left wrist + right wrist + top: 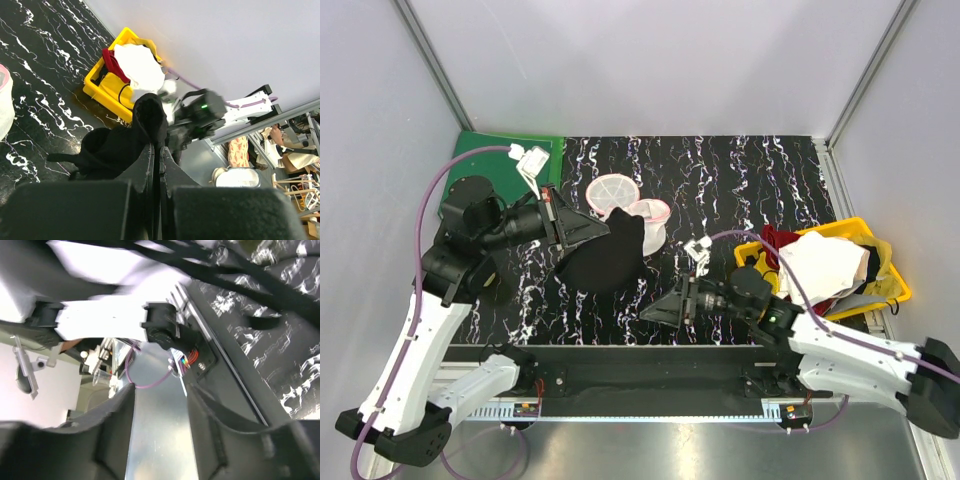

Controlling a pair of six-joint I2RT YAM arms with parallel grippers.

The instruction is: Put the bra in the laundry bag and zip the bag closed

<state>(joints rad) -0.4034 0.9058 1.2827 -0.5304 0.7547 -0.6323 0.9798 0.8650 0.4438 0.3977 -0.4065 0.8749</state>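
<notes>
The left arm rises from its base, bends at the elbow and reaches right across the table, its gripper pinched tight on the bra. The bra hangs as a black bundle just beside the bag and covers the bag's near edge from above. The right arm stretches low and leftward along the table's near edge from beside the basket, and its gripper has its fingers apart with nothing between them.
</notes>
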